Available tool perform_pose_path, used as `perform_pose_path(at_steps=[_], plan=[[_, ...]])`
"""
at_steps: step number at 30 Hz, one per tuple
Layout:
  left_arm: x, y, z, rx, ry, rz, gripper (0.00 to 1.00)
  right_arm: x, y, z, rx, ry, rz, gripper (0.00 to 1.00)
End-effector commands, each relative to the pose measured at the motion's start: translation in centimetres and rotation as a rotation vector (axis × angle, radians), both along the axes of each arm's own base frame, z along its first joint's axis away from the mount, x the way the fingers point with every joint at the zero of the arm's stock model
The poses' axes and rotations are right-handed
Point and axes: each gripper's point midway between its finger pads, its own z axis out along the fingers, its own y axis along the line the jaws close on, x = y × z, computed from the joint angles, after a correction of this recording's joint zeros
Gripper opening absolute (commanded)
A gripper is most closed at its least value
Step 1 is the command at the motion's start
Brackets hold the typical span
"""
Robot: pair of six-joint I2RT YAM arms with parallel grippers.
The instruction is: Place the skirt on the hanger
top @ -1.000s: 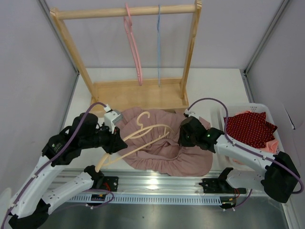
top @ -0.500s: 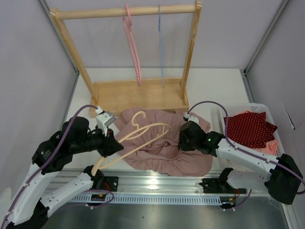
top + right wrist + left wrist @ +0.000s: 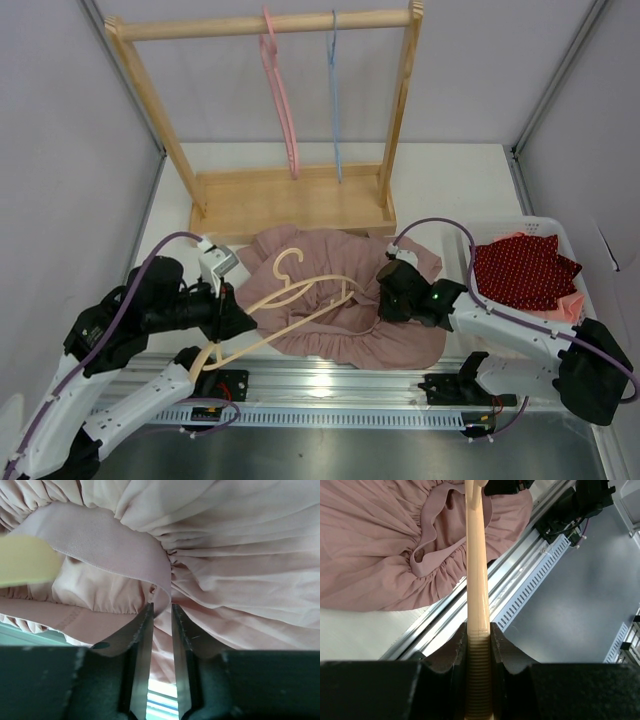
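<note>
Dusty-pink cloth, the skirt, lies bunched on the surface at lower centre of the top view, with the pale wooden hanger reaching across it. The left gripper has its fingers clamped on one end of the hanger's arm. The right gripper has its fingers narrow, closing on a fold of the waistband. The step in hand looks like threading the hanger into the waist opening. Next, the right arm would need to lift the band open while the hanger's free end slides inside. At right, a white basket holds a red dotted cloth over a salmon piece.
</note>
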Motion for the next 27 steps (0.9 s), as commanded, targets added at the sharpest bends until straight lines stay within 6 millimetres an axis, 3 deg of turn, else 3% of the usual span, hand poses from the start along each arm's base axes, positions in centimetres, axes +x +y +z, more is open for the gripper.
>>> perform_pose_path(at_steps=[1, 10, 18, 27], plan=[[-0.6, -0.6, 0.1, -0.036, 0.029, -0.025, 0.0, 1.0, 0.9, 0.3, 0.025, -0.038, -0.018, 0.24], [-0.6, -1.1, -0.6, -0.023, 0.061, -0.053, 0.0, 2.1, 1.7, 1.0, 0.032, -0.063, -0.027, 0.12], [-0.5, -1.3, -1.0, -0.012, 0.076, -0.06, 0.0, 2.7, 1.7, 1.0, 0.024, -0.066, -0.029, 0.1], [1.1, -2.5, -1.1, -0.017, 0.061, -0.06, 0.0, 3.1, 2.1, 2.9, 0.046, -0.091, -0.018, 0.07]])
